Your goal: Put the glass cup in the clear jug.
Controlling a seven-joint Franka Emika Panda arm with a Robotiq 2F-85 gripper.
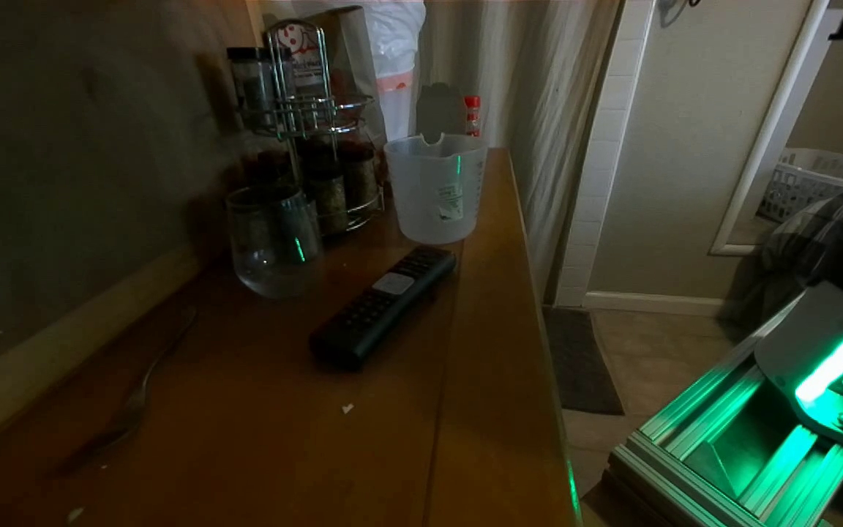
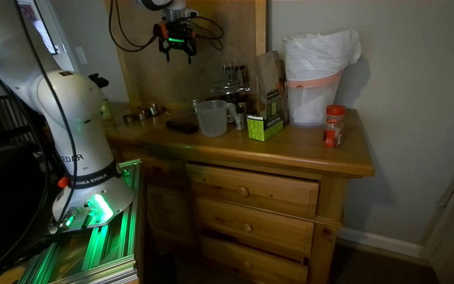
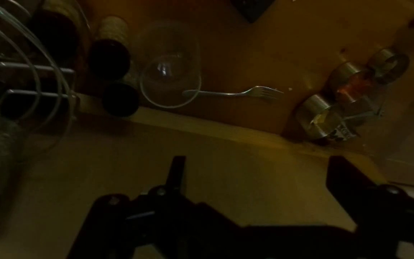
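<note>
The glass cup (image 1: 275,245), a short clear tumbler, stands upright on the wooden dresser top beside the spice rack in an exterior view. It also shows in the wrist view (image 3: 171,68), upper left of centre. The clear jug (image 1: 436,194) stands upright past the cup, and it shows in an exterior view (image 2: 212,118) with its handle toward the rack. The jug is out of the wrist view. My gripper (image 2: 179,60) hangs high above the dresser, well apart from cup and jug. In the wrist view its fingers (image 3: 257,160) are wide apart with nothing between them.
A black handset (image 1: 385,307) lies near the cup and jug. A fork (image 3: 235,92) lies beside the cup. The wire spice rack (image 1: 312,117) holds dark-lidded jars. Metal tins (image 3: 318,115), a green tea box (image 2: 265,122), a bagged tub (image 2: 313,94) and a red-lidded bottle (image 2: 333,126) stand around.
</note>
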